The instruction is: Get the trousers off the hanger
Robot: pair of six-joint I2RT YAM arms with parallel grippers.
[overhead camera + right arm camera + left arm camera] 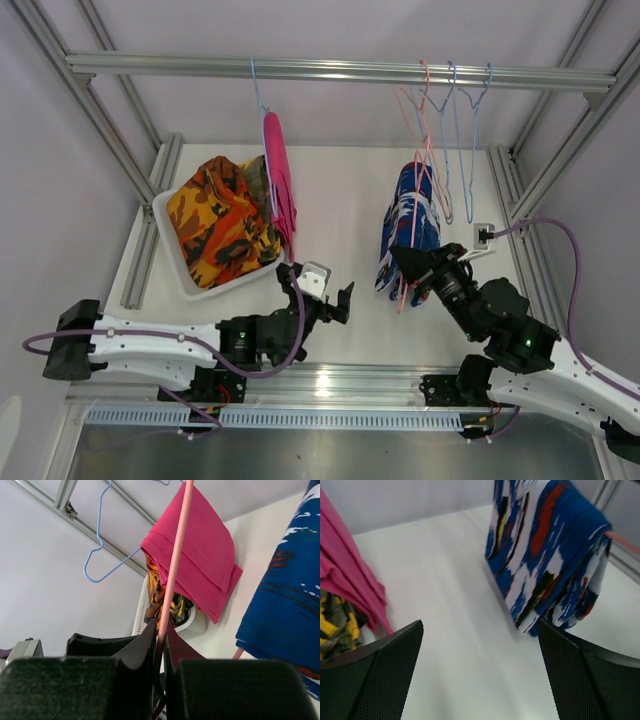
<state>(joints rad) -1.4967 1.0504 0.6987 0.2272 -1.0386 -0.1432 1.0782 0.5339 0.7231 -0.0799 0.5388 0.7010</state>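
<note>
Left end effector [480, 630] sits low over the white desk [340, 220] with its two black fingers [375, 680] spread as wide as I ever see them and nothing between them. My right end effector [161, 630] is pinched nearly shut on the thin rod of a pink hanger [173, 565], which runs up out of its fingertips.

Just past the right fingers, the blue-and-white trousers [410, 215] are draped over that pink hanger. They are a small, soft pair, folded double, royal blue with white streaks and dabs of red, black and yellow. From the left wrist view I see them hanging close above the desk; I cannot tell whether the hem touches it.

Further left, the magenta trousers [278, 180] hang folded over a light blue hanger [120, 563]. They are plain, with no pattern, and their lower end dangles at the edge of a white basket [172, 255].

That basket sits on the left part of the desk. In it I see the orange camouflage trousers [215, 225] bunched on top, and a yellow-and-dark camouflage pair [335, 625] crumpled beside the magenta cloth.

Farthest back, a metal rail [340, 70] spans the frame and carries both loaded hangers, plus several bare hangers [466, 150] at its right end.
</note>
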